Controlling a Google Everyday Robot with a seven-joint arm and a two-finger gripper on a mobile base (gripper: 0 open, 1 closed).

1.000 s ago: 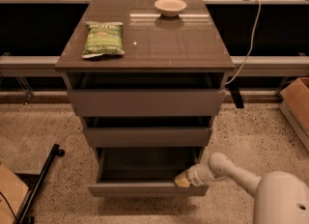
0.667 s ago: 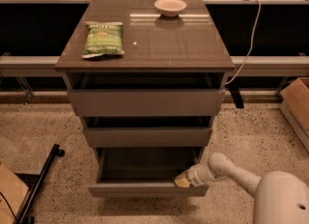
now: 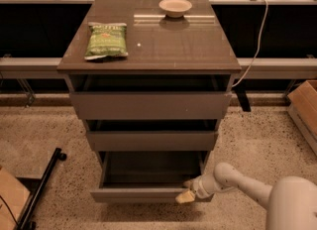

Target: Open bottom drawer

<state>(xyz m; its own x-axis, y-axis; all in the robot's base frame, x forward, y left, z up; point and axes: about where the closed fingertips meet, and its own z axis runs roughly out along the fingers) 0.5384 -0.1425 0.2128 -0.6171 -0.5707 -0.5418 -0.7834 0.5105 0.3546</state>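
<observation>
Bottom drawer [image 3: 141, 195]: lowest of three in one cabinet [image 3: 173, 50], pulled out furthest, so you see down into its shallow box, where only the dark floor and walls show. Drawer count is three. The top drawer [image 3: 148, 106] and middle drawer [image 3: 151, 141] each stand out a little, with a dark gap above the front panel; what they hold you cannot tell. One gripper [image 3: 187, 192], on the white arm [image 3: 237, 182] that reaches in from the lower right, sits at the right end of the bottom drawer's front panel, touching its upper edge. It is spread, not pressed together; you cannot tell whether it is pinching the panel. On the cabinet top there are two items: one green chip bag [image 3: 105, 39] lying flat at the left and one pale bowl [image 3: 175, 7] upright near the back edge, well apart from the bag. On the floor you have one black stand [image 3: 42, 184] at the left and one cardboard box [image 3: 303, 107] at the right edge. One white cable [image 3: 257, 40] hangs down behind the cabinet's right side.
</observation>
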